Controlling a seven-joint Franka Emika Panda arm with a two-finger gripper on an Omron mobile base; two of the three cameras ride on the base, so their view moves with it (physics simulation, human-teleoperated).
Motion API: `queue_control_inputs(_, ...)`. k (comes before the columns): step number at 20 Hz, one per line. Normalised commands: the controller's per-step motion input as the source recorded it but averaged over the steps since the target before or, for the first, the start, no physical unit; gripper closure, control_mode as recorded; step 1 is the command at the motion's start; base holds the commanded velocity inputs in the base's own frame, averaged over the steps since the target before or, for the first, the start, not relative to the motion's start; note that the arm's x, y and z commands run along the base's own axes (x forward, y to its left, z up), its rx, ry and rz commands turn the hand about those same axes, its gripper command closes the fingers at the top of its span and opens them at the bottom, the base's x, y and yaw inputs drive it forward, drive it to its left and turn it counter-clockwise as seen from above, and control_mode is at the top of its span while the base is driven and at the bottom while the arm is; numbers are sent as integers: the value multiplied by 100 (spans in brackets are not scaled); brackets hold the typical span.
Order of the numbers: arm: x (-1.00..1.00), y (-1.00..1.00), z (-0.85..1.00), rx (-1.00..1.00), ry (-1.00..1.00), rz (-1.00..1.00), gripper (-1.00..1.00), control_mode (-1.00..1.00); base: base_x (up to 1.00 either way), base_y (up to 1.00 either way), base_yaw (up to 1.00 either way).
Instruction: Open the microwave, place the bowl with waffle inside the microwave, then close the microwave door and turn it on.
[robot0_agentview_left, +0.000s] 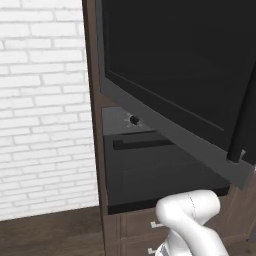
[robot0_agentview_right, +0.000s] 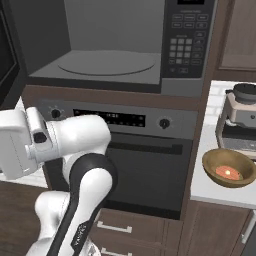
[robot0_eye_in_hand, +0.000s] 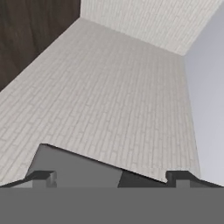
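Observation:
The microwave (robot0_agentview_right: 107, 47) stands open, showing its grey cavity with a round turntable and a keypad (robot0_agentview_right: 186, 42) at the right. Its door (robot0_agentview_left: 170, 65), black glass in a grey frame, swings out wide, with the dark vertical handle (robot0_agentview_left: 241, 120) at the free edge. A brown bowl with waffle (robot0_agentview_right: 229, 168) rests on the white counter (robot0_agentview_right: 220, 192) to the right of the oven. My arm (robot0_agentview_right: 75, 150) reaches left, away from the bowl. My gripper (robot0_eye_in_hand: 111, 178) is open and faces a white brick wall; a grey panel edge (robot0_eye_in_hand: 74, 166) lies low between the fingertips.
Below the microwave is an oven (robot0_agentview_right: 145, 170) with knobs (robot0_agentview_right: 164, 123), a display and a horizontal bar handle (robot0_agentview_left: 142, 144). A grey countertop appliance (robot0_agentview_right: 241, 117) stands just behind the bowl. Drawers (robot0_agentview_right: 135, 232) sit under the oven. White brick wall (robot0_agentview_left: 45, 110) is to the left.

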Motion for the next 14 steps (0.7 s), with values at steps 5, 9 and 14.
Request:
queue_control_inputs(5, -56, 10, 0, 5, 0, -12, -100, -100, 0, 0, 0)
queue_control_inputs(9, -6, -56, -3, 0, 2, -20, -100, -100, 0, 0, 0)
queue_control_inputs(14, 10, -100, -20, -4, 9, -31, -100, -100, 0, 0, 0)
